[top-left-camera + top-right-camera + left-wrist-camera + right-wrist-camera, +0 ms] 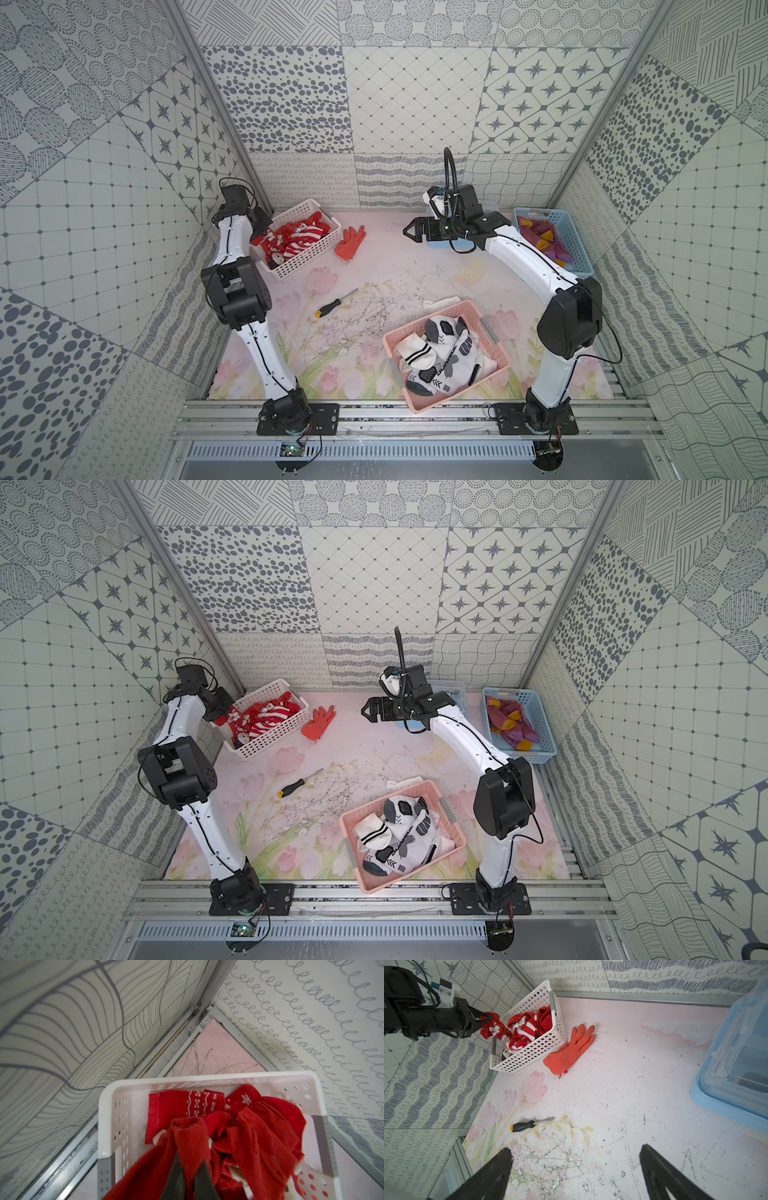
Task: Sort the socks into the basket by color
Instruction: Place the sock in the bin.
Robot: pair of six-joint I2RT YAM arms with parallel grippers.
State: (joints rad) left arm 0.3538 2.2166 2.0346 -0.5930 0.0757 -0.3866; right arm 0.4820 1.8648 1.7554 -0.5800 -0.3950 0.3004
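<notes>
Red fleece sock (pixel 193 1142) is pinched in the left gripper (pixel 485 1019), fingers (pixel 176 1176) clamped narrow on the fabric, sock hanging just over the near end of the white perforated plastic basket (pixel 106 1118) at the back-left corner. That basket holds a heap of red socks with white stripes and snowflakes (pixel 297 241); the held sock drapes down onto the heap. White socks with black-grey marks (pixel 440 353) fill the pink plastic basket (pixel 399 338) at the front centre-right, and 1 more white sock (pixel 442 303) lies on the mat just behind that basket's far rim, outside it. Purple socks with yellow toes (pixel 544 241) sit in the light blue slotted basket (pixel 571 226) at the back right. Right gripper (pixel 575 1167) hovers above the mat near the back centre, fingers (pixel 496 1169) spread wide, nothing between them. Orange-red rubber glove (pixel 571 1049) lies flat on the floral pink table mat (pixel 374 257), just beside the white basket. Black-handled screwdriver with yellow end cap (pixel 529 1124) lies mid-mat, apart from all 3 baskets. Clear blue-rimmed plastic box (pixel 735 1059) stands at the back, partly hidden under the right arm in both top views.
</notes>
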